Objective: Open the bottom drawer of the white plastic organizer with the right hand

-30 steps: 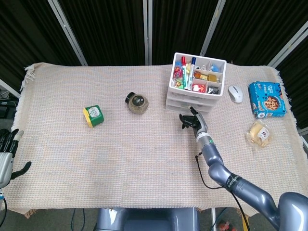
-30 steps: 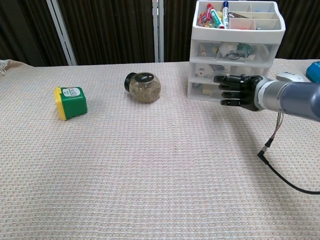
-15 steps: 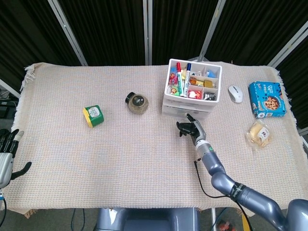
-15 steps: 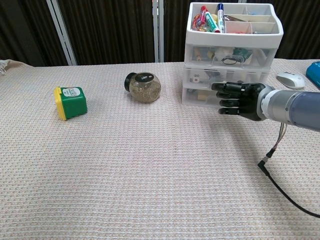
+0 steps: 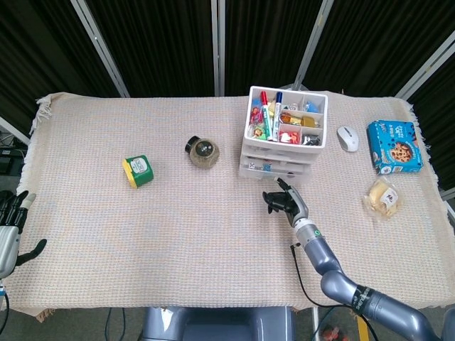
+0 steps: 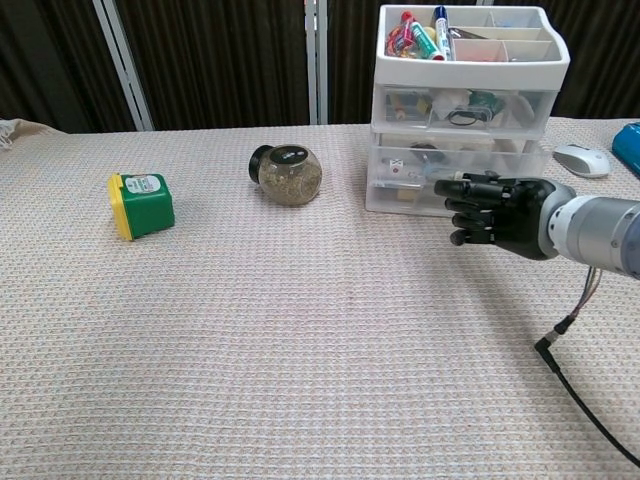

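The white plastic organizer (image 5: 281, 134) (image 6: 465, 110) stands at the back right of centre, its top tray full of markers and small items. Its middle drawer (image 5: 261, 169) (image 6: 404, 192) seems to stick out slightly beyond the ones above and below it. My right hand (image 5: 284, 201) (image 6: 497, 211) hovers just in front of the organizer at bottom-drawer height. Its fingers are curled in with nothing in them, and a small gap separates them from the drawer front. At the table's front left edge my left hand (image 5: 11, 226) rests with fingers apart, holding nothing.
A round glass jar (image 5: 203, 152) (image 6: 288, 174) lies left of the organizer, and a green and yellow container (image 5: 138, 171) (image 6: 142, 205) farther left. A white mouse (image 5: 347, 138), a blue cookie box (image 5: 394, 146) and a wrapped bun (image 5: 384, 197) lie to the right. A loose cable (image 6: 562, 352) hangs from my right forearm.
The organizer slid toward me and to the left as my right hand pulled at it. The hand has since drawn back from the drawer front. The left hand stayed still.
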Controlling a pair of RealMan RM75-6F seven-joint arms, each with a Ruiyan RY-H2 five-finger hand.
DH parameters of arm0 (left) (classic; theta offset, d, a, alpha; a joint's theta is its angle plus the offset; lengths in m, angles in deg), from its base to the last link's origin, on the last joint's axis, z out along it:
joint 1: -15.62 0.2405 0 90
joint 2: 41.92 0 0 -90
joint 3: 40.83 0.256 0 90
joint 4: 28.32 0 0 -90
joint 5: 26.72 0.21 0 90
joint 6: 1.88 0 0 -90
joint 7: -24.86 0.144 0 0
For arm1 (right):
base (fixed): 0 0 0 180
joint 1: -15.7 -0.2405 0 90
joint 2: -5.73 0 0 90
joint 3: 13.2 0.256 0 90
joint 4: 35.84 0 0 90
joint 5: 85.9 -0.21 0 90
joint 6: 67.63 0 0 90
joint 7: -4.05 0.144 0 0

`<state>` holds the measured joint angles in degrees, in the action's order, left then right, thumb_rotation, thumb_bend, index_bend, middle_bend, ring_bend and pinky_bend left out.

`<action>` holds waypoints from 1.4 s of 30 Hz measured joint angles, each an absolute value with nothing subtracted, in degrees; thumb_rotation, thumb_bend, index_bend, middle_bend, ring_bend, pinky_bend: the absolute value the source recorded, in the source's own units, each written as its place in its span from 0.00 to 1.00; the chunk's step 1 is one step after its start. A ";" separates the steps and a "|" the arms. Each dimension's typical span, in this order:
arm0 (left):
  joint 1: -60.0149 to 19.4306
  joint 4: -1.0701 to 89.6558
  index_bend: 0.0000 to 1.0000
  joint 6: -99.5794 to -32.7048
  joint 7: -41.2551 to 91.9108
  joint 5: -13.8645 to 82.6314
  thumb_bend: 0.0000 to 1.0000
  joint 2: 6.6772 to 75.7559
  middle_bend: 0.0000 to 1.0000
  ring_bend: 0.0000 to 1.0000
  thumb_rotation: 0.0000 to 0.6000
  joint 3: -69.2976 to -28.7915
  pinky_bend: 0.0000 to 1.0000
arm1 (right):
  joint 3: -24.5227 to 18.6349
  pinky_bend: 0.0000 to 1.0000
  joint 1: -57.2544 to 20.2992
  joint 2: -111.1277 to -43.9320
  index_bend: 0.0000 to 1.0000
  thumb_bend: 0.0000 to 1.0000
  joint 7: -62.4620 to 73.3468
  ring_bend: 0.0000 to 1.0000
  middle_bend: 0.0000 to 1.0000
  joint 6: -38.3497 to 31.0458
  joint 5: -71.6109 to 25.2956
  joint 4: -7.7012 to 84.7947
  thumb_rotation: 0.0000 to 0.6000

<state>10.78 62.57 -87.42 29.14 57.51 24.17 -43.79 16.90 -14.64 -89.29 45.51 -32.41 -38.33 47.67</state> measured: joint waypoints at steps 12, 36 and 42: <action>10.83 62.44 0.00 -87.55 28.85 58.02 0.29 24.05 0.00 0.00 1.00 -43.58 0.00 | 12.53 0.68 -11.85 -86.65 0.03 0.35 39.16 0.86 0.86 -25.09 -41.00 55.68 1.00; 10.74 63.03 0.00 -87.32 30.01 57.63 0.29 23.98 0.00 0.00 1.00 -43.71 0.00 | 5.48 0.68 -6.68 -79.42 0.23 0.34 7.42 0.86 0.86 -1.13 -23.18 67.19 1.00; 10.70 63.07 0.00 -87.27 30.02 57.62 0.29 23.96 0.00 0.00 1.00 -43.73 0.00 | 4.67 0.68 -8.57 -79.46 0.24 0.34 -2.33 0.86 0.86 1.28 -23.57 64.42 1.00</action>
